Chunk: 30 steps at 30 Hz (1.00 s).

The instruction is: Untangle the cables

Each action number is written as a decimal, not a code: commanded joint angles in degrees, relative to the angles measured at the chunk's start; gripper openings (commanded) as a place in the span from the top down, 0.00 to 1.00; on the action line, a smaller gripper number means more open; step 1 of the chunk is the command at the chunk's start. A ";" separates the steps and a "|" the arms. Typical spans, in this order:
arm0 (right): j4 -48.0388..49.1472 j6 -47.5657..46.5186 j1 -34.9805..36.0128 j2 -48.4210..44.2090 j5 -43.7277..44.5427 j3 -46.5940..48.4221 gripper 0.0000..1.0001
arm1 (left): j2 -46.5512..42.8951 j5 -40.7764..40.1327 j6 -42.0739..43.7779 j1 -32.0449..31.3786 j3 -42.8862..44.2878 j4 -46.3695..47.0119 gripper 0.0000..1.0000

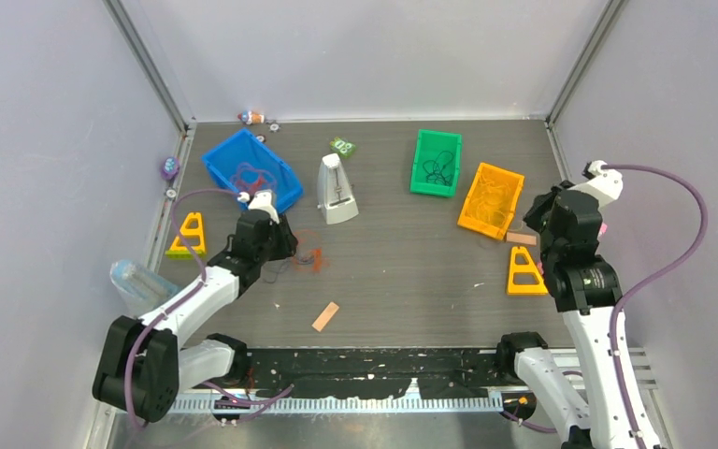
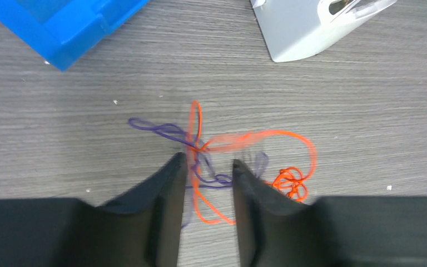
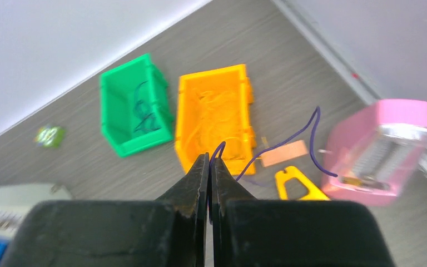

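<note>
Tan and flat, a small strip (image 1: pixel 325 316) is lying on the grey wood-grain worktop (image 1: pixel 411 271) nearest the arm bases. Just beyond it the left pincer (image 2: pixel 207 162) is pointing down at the worktop with its black fingers (image 2: pixel 169 194) standing apart, gripping nothing. Between and just past them a thin orange cable (image 2: pixel 289 135) and a thin dark purple cable (image 2: pixel 155 128) are lying tangled together, the orange one looping wide and bunching into a small knot. On the other side, the right pincer (image 3: pixel 209 158) is pressing its fingers tight on a loose purple thread (image 3: pixel 311 133), which is trailing away from the tips past a yellow triangular stand (image 3: pixel 292 183) toward a pink plastic block (image 3: pixel 389 144). Farther back, a grey wedge-shaped plastic casing (image 1: pixel 337 192) is lying on its back between a blue plastic bin (image 1: pixel 234 159), which is holding a red cable (image 1: pixel 254 174), and a green plastic bin (image 3: pixel 111 111), which is holding dark cables (image 3: pixel 142 119). Beside the green one, an orange plastic bin (image 3: pixel 184 111) is holding pale yellow cables (image 3: pixel 217 117).
</note>
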 commanded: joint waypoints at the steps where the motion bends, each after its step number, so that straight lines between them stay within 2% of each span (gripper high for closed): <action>1: 4.10 -5.22 0.05 0.80 -18.06 0.78 0.95 | -2.45 3.59 1.80 0.31 0.54 2.13 0.52; 3: 4.41 -6.59 0.10 2.46 -28.08 1.15 0.95 | -3.84 6.49 2.58 0.27 -1.24 4.88 0.41; 5: 3.22 -7.98 0.26 3.99 -31.50 2.51 0.95 | -4.78 9.51 2.90 0.26 -2.53 7.77 0.39; 13: 2.60 -7.67 0.36 8.57 -32.49 14.02 0.95 | -3.07 13.79 3.52 -0.16 -1.59 8.88 0.39; 17: 2.36 -6.32 0.46 13.58 -35.54 22.91 0.95 | -4.59 14.20 3.81 -0.43 -2.78 10.47 0.37; 21: 2.66 -4.40 0.49 18.77 -37.52 31.68 0.95 | -5.43 14.82 3.70 -0.53 -3.63 11.67 0.29; 30: 8.66 -0.74 0.66 33.77 -42.23 47.02 0.95 | -5.31 15.17 3.67 -0.62 -3.84 12.24 0.28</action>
